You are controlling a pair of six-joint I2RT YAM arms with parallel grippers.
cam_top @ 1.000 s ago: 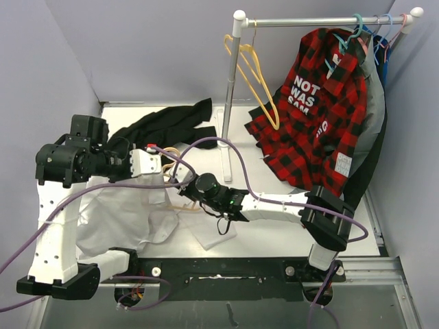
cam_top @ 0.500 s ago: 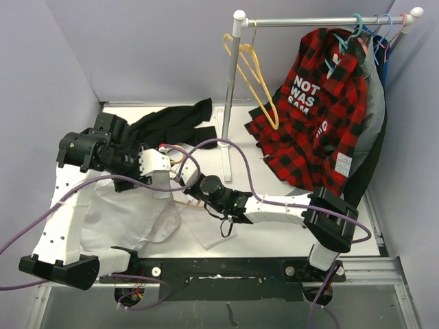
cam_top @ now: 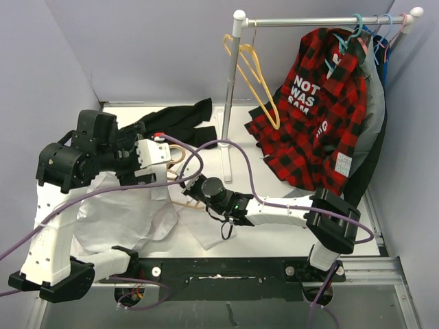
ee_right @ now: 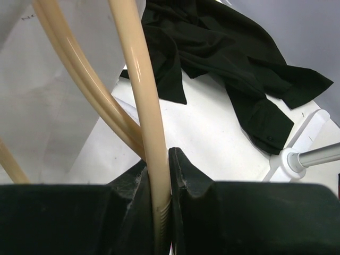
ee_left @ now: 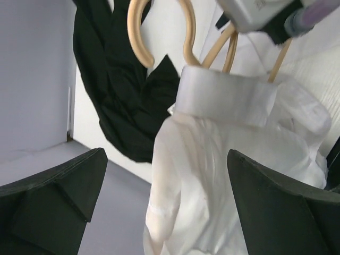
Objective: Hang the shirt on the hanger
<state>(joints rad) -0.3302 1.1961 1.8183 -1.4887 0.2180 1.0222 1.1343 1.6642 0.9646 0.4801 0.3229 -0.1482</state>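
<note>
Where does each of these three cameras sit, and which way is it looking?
Top: fixed above and behind, looking down on the table, shirt and rail; left arm and right arm show.
Left wrist: on the left arm, looking through the open left gripper at the shirt's collar and the hook of the hanger.
Right wrist: on the right arm, looking past the right gripper, shut on the hanger.
Shared: both wrist views show the hanger and black garment.
</note>
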